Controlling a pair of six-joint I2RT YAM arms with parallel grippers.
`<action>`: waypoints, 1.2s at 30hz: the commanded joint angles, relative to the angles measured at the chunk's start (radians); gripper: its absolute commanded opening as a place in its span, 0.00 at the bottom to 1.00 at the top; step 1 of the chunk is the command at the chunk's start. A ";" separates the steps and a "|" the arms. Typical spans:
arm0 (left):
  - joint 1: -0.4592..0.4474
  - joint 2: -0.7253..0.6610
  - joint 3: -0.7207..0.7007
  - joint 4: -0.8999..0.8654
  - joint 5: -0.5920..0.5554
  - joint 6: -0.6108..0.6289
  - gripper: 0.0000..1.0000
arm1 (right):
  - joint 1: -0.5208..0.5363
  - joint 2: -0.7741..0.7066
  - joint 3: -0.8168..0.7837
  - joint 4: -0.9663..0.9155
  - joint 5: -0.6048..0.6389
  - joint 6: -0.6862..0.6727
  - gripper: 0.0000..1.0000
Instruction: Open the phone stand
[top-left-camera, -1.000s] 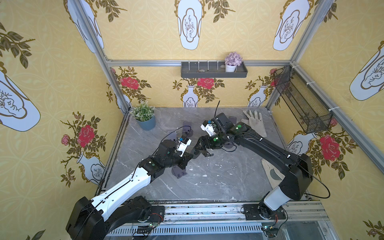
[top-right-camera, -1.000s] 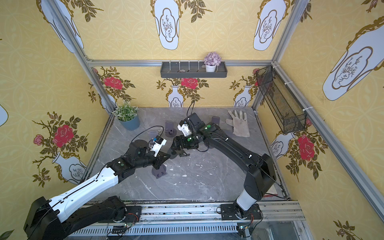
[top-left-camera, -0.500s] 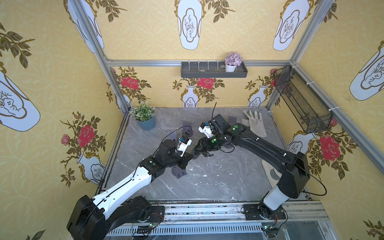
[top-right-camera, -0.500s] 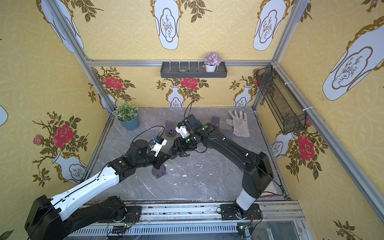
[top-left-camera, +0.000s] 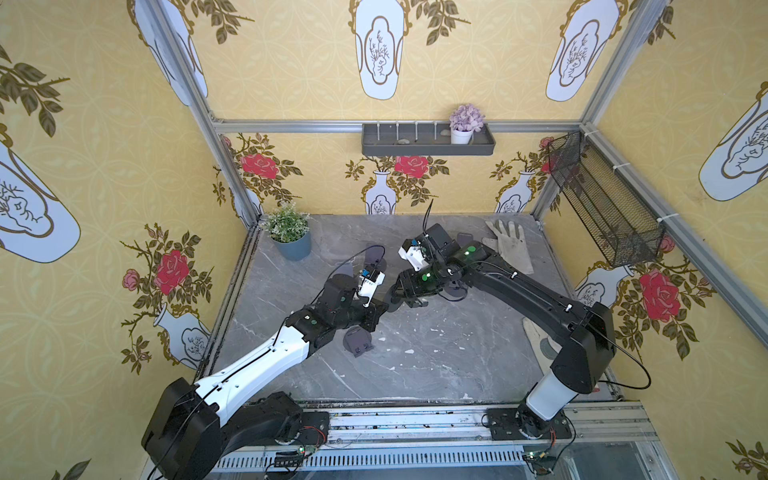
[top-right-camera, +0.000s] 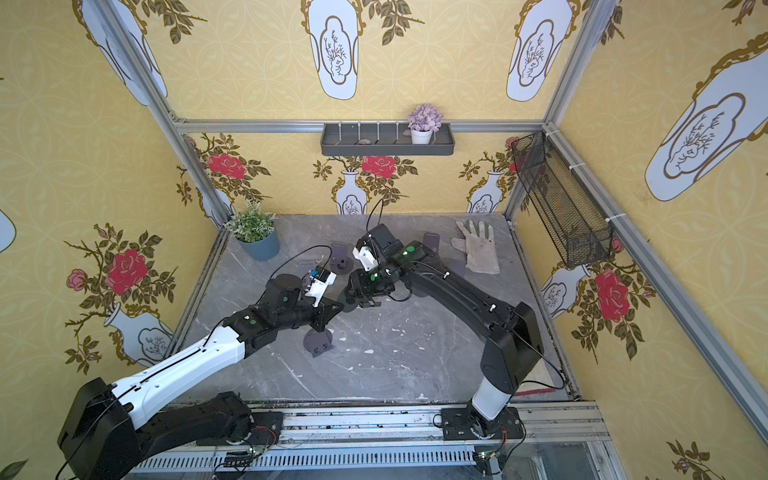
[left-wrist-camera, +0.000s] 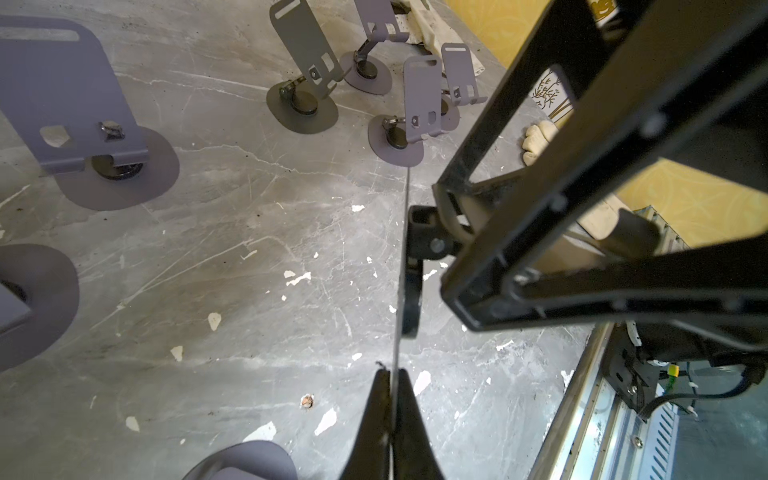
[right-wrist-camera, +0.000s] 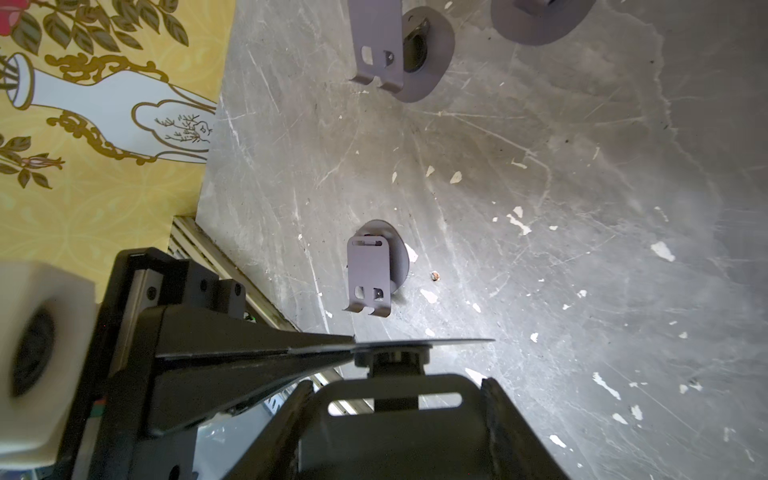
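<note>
I see phone stand held above mid counter | left jaws pinching its thin base edge | right jaws clasping its back plate | bare counter toward front, another stand near the left arm.

Mid-table jammed: left gripper and right gripper both clamped on phone stand. Second stand just below them in both top views. Plant pot upper left, glove upper right. Bare tabletop lower centre, lower right: wide lane.
</note>
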 joint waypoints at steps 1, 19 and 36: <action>0.000 0.040 0.013 -0.037 -0.042 -0.064 0.00 | 0.002 -0.013 0.023 0.038 0.061 0.042 0.38; 0.068 0.170 0.018 -0.035 -0.122 -0.301 0.00 | 0.002 -0.117 0.041 0.006 0.284 0.090 0.36; 0.111 0.265 0.068 -0.067 -0.116 -0.387 0.00 | 0.025 -0.206 -0.002 -0.025 0.351 0.114 0.35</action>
